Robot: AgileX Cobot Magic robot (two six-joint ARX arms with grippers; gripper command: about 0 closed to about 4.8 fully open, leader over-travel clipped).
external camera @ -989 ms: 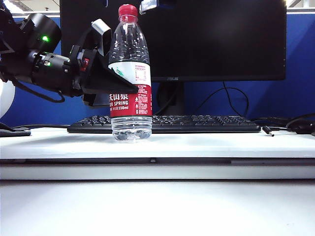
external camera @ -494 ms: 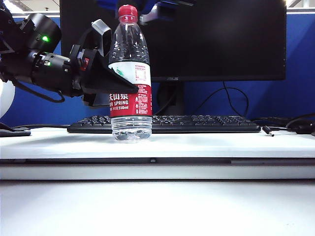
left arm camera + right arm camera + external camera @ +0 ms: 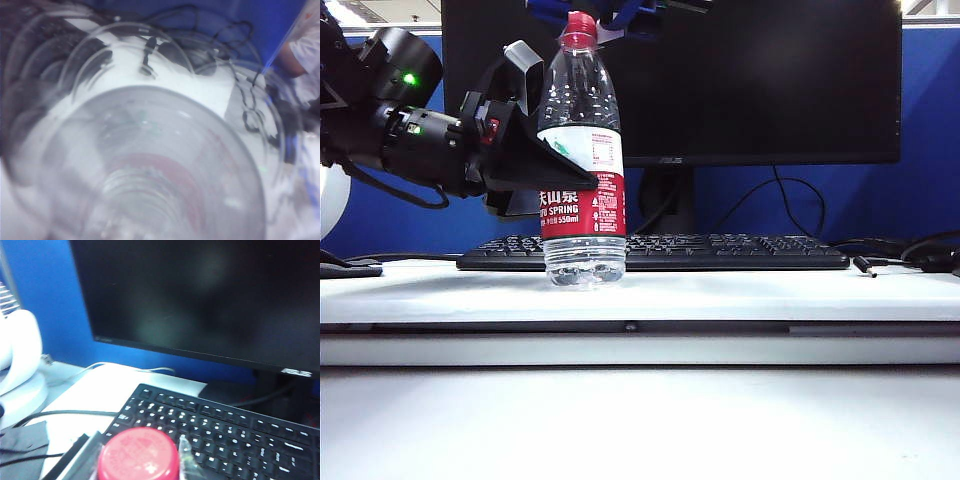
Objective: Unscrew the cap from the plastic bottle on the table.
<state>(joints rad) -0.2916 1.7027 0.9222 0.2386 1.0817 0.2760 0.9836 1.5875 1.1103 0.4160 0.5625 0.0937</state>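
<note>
Standing upright on the surface [image 3: 720, 295], the plastic bottle [image 3: 582, 160] is held by the left gripper [image 3: 545, 150] at left. The right gripper [image 3: 137, 452] straddles the cap [image 3: 139, 454] at top; whether it grips, I cannot tell.

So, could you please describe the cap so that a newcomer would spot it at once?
Start at the black monitor; the plastic bottle stands before it, held by the left gripper. The cap crowns it: red and ribbed, the right gripper flanking it.
</note>
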